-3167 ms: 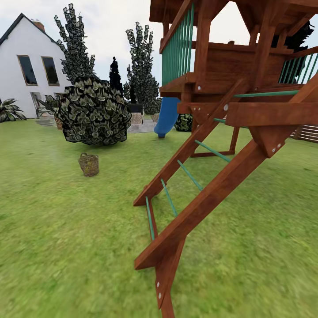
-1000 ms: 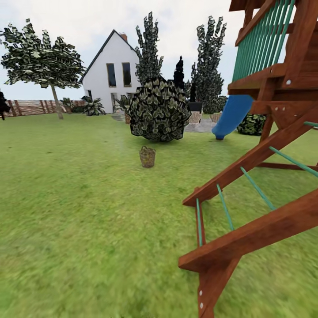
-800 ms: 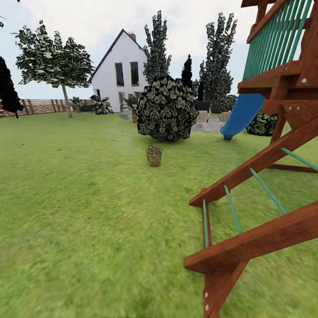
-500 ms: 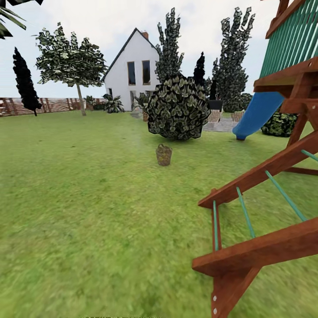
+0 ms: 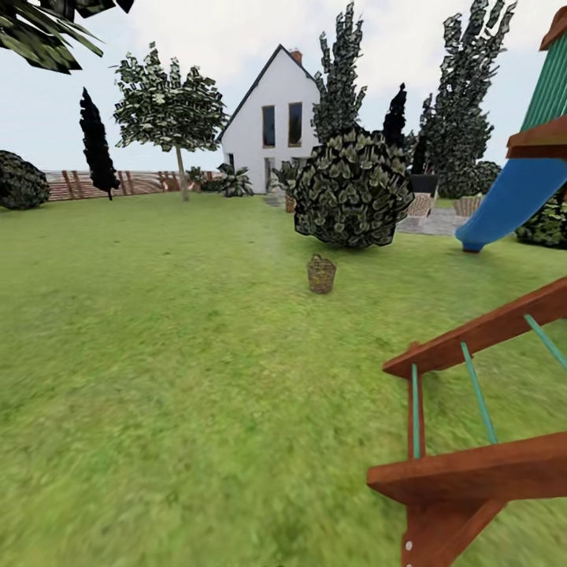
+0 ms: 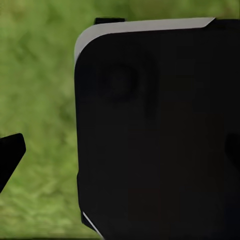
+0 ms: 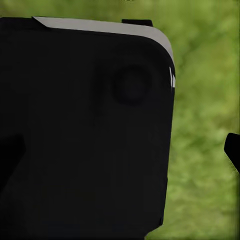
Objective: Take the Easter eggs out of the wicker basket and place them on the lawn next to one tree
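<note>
The wicker basket stands upright on the lawn, far ahead and a little right of centre, just in front of a round dark bush. Its contents are too small to make out, so the Easter eggs are hidden from me. A tree with a thin pale trunk and a broad leafy crown rises at the far left edge of the lawn, near a fence. In each wrist view a dark robot panel covers most of the picture, with grass beside it and one dark fingertip at the edge.
A wooden play tower with a green-runged ladder juts in close at the right, with a blue slide behind it. A white house, tall cypresses and a brown fence line the far side. Open grass lies between me and the basket.
The camera has swung left: the play tower has slid toward the right edge, the basket sits further right in the picture, and the leafy tree and fence have come into view.
</note>
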`<state>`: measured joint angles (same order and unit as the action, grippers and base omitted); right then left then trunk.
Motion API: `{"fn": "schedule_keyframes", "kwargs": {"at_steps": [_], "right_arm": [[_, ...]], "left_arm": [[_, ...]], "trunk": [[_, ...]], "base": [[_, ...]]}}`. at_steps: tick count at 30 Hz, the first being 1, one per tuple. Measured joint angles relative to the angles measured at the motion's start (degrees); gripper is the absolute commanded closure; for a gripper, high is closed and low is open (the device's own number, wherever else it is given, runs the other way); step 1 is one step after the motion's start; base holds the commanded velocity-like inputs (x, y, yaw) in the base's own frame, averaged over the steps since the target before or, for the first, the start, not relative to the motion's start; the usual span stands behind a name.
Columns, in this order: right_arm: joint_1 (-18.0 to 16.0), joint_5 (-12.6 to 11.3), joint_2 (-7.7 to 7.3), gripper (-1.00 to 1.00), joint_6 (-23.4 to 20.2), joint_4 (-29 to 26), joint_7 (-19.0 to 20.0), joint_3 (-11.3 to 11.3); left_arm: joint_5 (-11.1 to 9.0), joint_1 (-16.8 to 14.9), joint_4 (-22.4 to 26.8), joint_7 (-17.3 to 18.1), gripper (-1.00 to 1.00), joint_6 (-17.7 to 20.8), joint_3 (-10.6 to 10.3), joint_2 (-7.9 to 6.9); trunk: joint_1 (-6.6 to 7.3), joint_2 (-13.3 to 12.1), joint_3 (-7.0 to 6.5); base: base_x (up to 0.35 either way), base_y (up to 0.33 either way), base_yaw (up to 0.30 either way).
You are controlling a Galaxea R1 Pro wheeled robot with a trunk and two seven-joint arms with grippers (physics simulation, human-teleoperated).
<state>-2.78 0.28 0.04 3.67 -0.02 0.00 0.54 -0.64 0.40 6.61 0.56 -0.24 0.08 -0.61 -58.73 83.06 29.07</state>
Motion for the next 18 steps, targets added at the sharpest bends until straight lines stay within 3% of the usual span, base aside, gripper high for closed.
{"fn": "schedule_keyframes", "kwargs": {"at_steps": [4, 18], "right_arm": [[-0.02, 0.05, -0.10, -1.00, 0.08, -0.12, 0.05, -0.01], [-0.09, 0.12, -0.05, -1.00, 0.18, -0.13, 0.40, -0.05]], "left_arm": [[0.00, 0.00, -0.02, 0.00, -1.00, 0.00, 0.00, 0.00], [0.00, 0.00, -0.01, 0.00, -1.00, 0.00, 0.00, 0.09]], "trunk": [[0.00, 0.00, 0.25], [0.00, 0.00, 1.12]], "base": [[0.000, 0.000, 0.218], [0.000, 0.000, 0.088]]}}
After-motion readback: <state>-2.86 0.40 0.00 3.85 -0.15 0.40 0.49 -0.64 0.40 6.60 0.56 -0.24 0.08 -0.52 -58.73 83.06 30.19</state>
